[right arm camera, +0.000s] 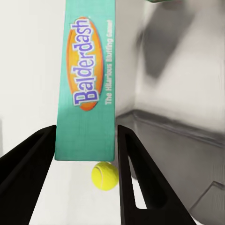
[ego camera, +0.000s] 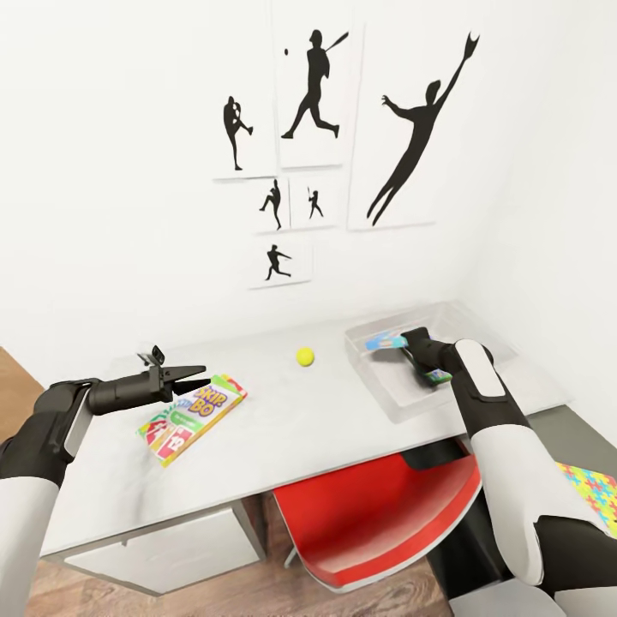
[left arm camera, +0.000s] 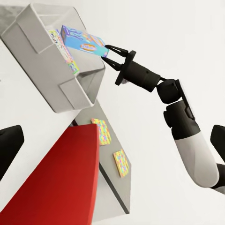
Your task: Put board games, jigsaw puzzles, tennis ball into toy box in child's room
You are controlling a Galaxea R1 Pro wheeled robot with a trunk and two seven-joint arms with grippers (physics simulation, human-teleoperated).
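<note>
You have bright, even light throughout, soft and without glare. The white wall (ego camera: pixel 128 171) is almost blown out. Under the tabletop (ego camera: pixel 283 428) the shadow is deep; the tennis ball (ego camera: pixel 305 356) casts only a faint one. The right wrist view blurs the toy box (right arm camera: pixel 183 70) behind the sharp game box (right arm camera: pixel 86 79).

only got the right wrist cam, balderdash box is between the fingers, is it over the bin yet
Observer: Yes. In the head view the right gripper holds the blue box above the grey bin, within its rim.
Operator: anything in the bin already
Observer: A colourful game box is inside it, seen from the left wrist.
Operator: what's the left arm doing
Observer: The left gripper is open beside the Skip-Bo box on the table.
</note>
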